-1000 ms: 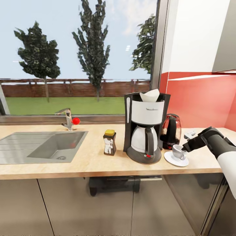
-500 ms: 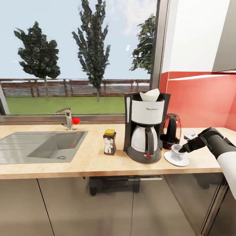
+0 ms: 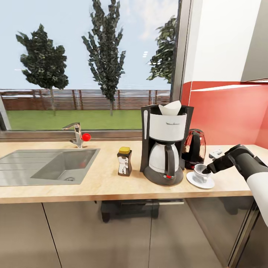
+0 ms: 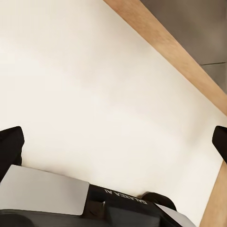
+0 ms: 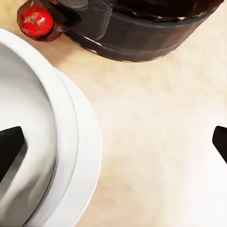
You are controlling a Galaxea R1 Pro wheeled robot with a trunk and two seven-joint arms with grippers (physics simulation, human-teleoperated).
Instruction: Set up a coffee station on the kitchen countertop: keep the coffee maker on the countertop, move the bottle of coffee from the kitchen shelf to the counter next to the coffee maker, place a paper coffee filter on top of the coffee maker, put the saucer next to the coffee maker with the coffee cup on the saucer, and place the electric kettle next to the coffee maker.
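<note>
On the light-wood countertop (image 3: 93, 182) stands the coffee maker (image 3: 165, 149), with the white paper coffee filter (image 3: 170, 107) resting in its top. The bottle of coffee (image 3: 124, 161) is just left of it, and the electric kettle (image 3: 195, 148) is close behind on its right. In front of the kettle, the coffee cup (image 3: 201, 172) stands upright on the saucer (image 3: 200, 182). My right gripper (image 3: 208, 171) is at the cup's rim. In the right wrist view that gripper (image 5: 113, 144) is open, one finger over the cup (image 5: 28, 137), beside the saucer (image 5: 87, 156) and kettle base (image 5: 142, 33). My left gripper (image 4: 113, 142) is open on nothing.
A grey sink (image 3: 48, 165) with a faucet (image 3: 76, 134) and a red knob takes up the counter's left part. A small grey object (image 3: 215, 152) lies behind my right arm. A red backsplash (image 3: 227, 111) closes the right corner. Grey cabinet fronts (image 3: 111, 234) run below.
The cup was tilted at the gripper a second ago and now stands upright on the saucer. My right gripper has dipped slightly at its rim.
</note>
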